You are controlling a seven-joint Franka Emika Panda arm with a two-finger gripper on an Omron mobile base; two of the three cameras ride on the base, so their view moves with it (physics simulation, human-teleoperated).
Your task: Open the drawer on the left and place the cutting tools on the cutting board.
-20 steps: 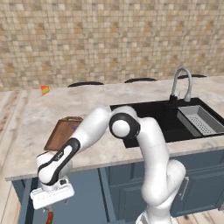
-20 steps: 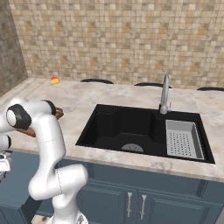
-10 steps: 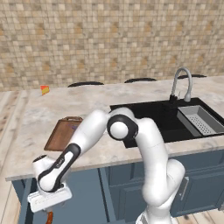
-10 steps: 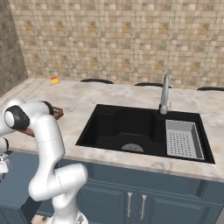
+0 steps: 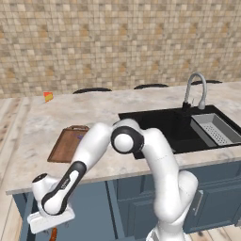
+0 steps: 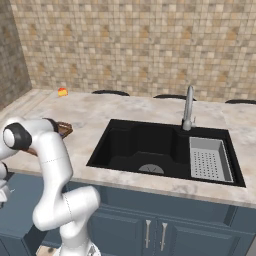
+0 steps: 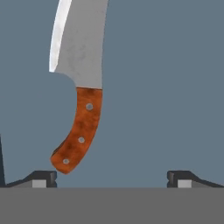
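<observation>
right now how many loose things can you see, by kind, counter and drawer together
knife: 1, lying flat on the blue drawer floor
cutting board: 1, on the counter
orange-yellow wedge: 1, at the back of the counter
strainer tray: 1, in the sink
small purple thing: 1, at the far edge of the cutting board
total: 5

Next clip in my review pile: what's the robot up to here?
The arm is reaching down below the counter edge at the left, its open hand hanging over a knife with a silver blade and red-brown handle that lies on a flat blue-grey surface. The handle sits nearer one fingertip and nothing is gripped yet. The cutting board waits on the counter above, with something small and purple at its far edge.
</observation>
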